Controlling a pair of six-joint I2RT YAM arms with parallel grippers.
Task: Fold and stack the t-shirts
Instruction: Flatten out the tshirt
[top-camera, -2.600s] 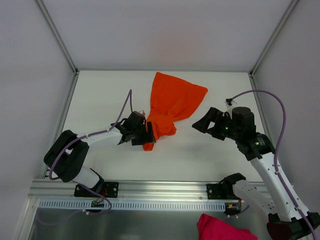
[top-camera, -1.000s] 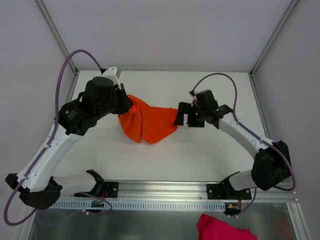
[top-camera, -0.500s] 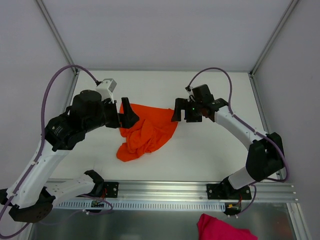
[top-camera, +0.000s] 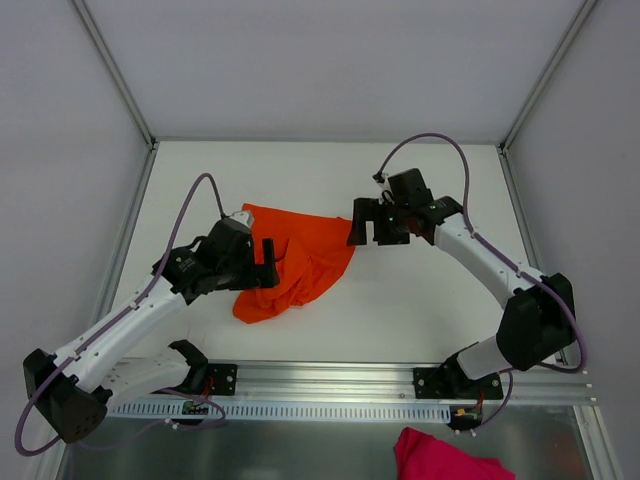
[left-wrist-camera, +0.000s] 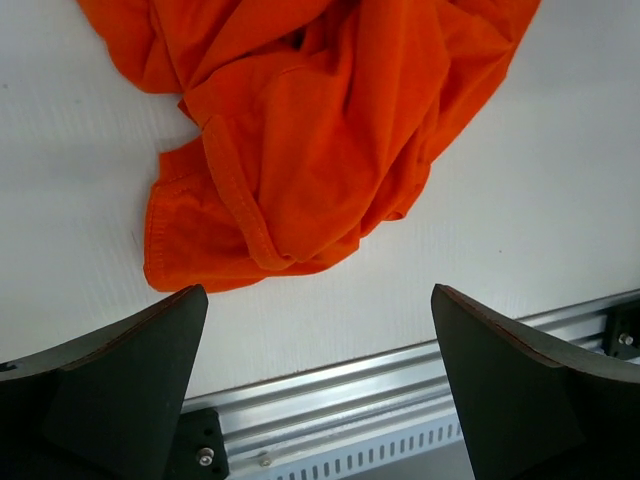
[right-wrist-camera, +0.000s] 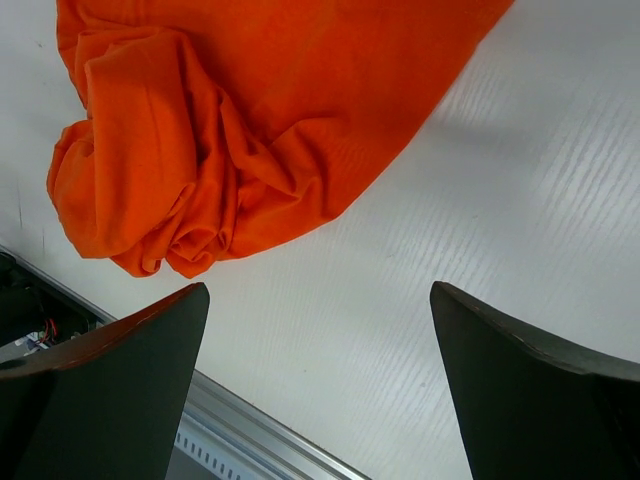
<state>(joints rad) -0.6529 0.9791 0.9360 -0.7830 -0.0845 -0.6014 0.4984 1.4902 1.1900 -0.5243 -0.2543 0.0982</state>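
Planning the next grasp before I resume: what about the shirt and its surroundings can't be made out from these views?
- Orange t-shirt: collar lost in crumpled folds, every view.
- Its left edge: top view, covered by the left gripper.
- Pink cloth: top view, cut off by the bottom edge; garment type unclear.

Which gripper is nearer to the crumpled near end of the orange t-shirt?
Left. The left gripper hangs open over the left edge of the t-shirt, beside its crumpled end. The right gripper, also open, is by the shirt's far right corner.
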